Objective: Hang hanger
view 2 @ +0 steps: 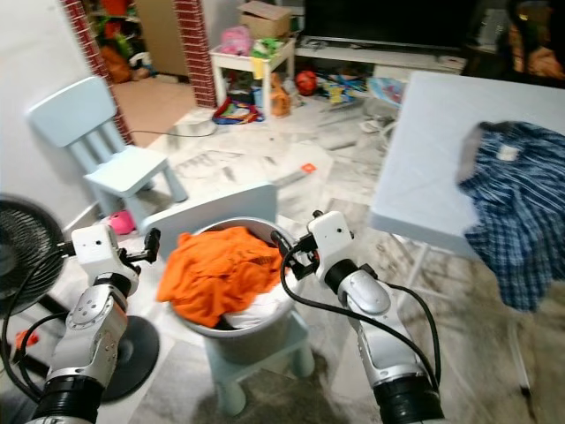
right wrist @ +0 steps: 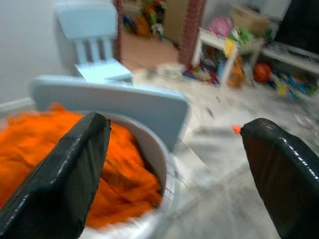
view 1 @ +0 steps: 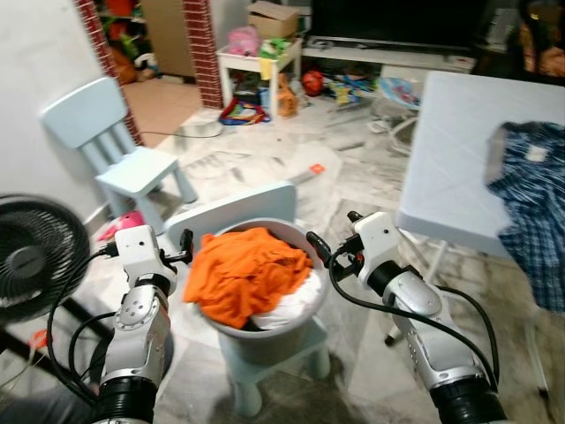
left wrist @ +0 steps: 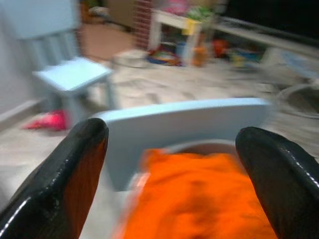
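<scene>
Standing at the right, a white tabletop carries a blue plaid shirt; no hanger can be made out. Nearer, a grey basket holds orange cloth, flanked by the left end effector and right end effector, both released.

A lived-in home: scattered toys, child's chair, laundry basket, television

We see even, soft indoor light in both eye views, with dim far corners. Our wrist views are smeared, blurring the crumpled orange cloth.
</scene>
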Robot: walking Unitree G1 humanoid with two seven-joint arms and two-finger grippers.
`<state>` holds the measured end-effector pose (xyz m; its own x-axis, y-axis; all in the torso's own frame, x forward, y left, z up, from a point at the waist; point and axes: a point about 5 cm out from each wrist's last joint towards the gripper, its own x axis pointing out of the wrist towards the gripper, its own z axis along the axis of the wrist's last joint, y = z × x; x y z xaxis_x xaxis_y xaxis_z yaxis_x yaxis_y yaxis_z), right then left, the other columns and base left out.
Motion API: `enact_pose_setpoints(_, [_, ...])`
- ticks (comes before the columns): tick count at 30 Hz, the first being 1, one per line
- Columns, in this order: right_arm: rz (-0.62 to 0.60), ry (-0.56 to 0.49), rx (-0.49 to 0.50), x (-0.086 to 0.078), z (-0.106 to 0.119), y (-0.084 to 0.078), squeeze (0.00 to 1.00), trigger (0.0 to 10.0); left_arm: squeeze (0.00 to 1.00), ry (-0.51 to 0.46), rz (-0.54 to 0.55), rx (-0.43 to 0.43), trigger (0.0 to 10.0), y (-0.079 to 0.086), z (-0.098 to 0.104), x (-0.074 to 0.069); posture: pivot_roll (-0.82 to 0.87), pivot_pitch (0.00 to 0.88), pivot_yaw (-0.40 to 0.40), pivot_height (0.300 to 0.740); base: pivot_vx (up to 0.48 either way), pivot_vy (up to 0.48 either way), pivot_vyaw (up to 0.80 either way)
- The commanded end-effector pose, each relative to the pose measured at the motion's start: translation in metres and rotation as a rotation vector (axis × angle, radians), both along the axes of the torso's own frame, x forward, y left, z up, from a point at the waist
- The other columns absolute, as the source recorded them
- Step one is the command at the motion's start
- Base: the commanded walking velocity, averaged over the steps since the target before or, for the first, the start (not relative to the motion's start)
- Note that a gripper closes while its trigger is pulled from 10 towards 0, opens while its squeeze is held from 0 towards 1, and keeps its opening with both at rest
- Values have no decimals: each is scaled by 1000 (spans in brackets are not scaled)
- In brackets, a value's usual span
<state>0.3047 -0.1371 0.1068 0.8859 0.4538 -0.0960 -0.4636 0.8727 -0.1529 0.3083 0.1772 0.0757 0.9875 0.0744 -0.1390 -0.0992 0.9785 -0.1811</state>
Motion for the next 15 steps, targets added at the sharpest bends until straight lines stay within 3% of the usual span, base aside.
enact_pose_setpoints(1, [27, -24, 18, 3, 8, 9, 0, 10000, 0, -8, 30, 19, 10000, 14, 3, -1, -118, 0, 23, 740, 364, 0, 0])
enact_pose_setpoints(5, [24, -30, 9, 5, 9, 7, 0, 10000, 0, 3, 39, 20, 10000, 13, 2, -1, -117, 0, 23, 740, 301, 0, 0])
enact_pose_setpoints(15, [7, -37, -4, 12, 13, -1, 0, 10000, 0, 77, 110, 32, 10000, 19, -6, -1, -117, 0, 21, 740, 0, 0, 0])
